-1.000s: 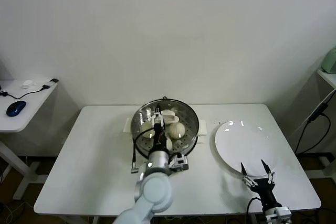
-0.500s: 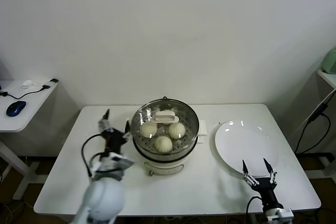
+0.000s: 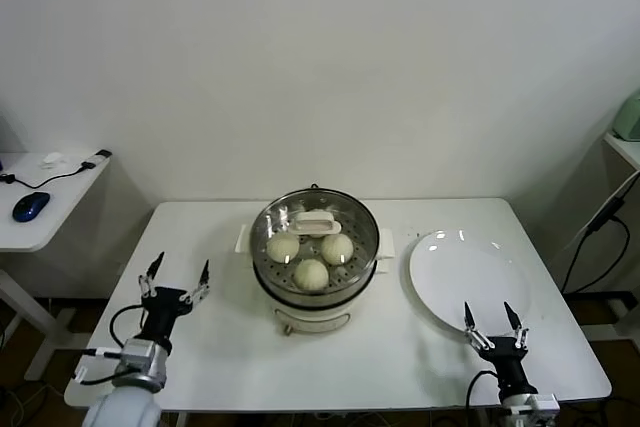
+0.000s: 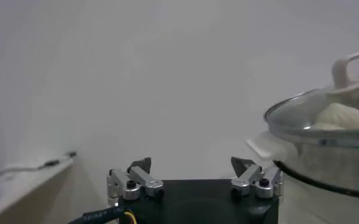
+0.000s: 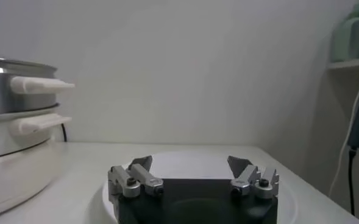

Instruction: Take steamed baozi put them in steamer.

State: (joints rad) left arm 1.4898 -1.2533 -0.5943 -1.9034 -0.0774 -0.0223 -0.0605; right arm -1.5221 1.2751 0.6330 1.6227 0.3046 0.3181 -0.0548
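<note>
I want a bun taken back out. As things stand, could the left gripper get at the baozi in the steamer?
Probably not directly: the glass lid covers the steamer, sealing in the baozi. The left gripper is open beside the pot, so the lid must come off first.

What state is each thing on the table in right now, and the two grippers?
steamer: closed, glass lid on.
steamed baozi: three visible inside, under the lid.
plate: empty.
left gripper: jaws open, empty, left of the steamer.
right gripper: jaws open, empty, at the plate's near edge.
</note>
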